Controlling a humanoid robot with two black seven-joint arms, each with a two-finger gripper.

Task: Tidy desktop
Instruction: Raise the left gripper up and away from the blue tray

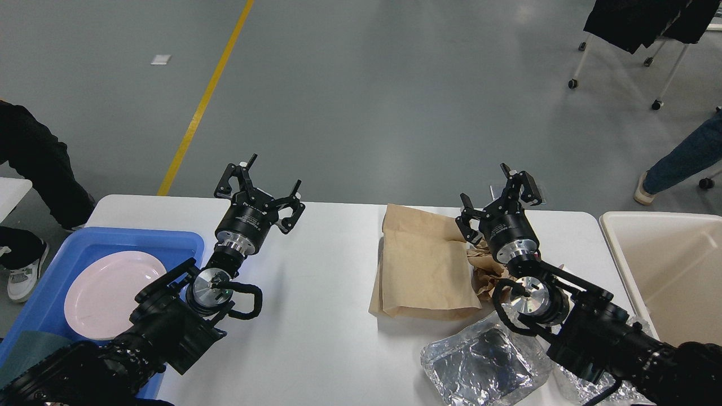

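Black left claw (258, 186) and right claw (499, 192) both gape wide, empty, above the desktop (316, 316).

Grey floor (395, 84), yellow line (206, 96), wheeled rack (665, 62)

Looks like a lab or industrial test hall, not a home. Wide grey sealed floor (366, 96) w/ a yellow line (206, 96) painted across it, as on factory floors. A white desk (316, 327) stands in the open w/ a blue tray (169, 239) at one end and a cream bin (665, 270) at the other. A wheeled rack (620, 51) w/ dark clothes stands at far right. Bystanders' legs show at both edges: dark trousers (34, 163) on the left, jeans (682, 160) on the right.
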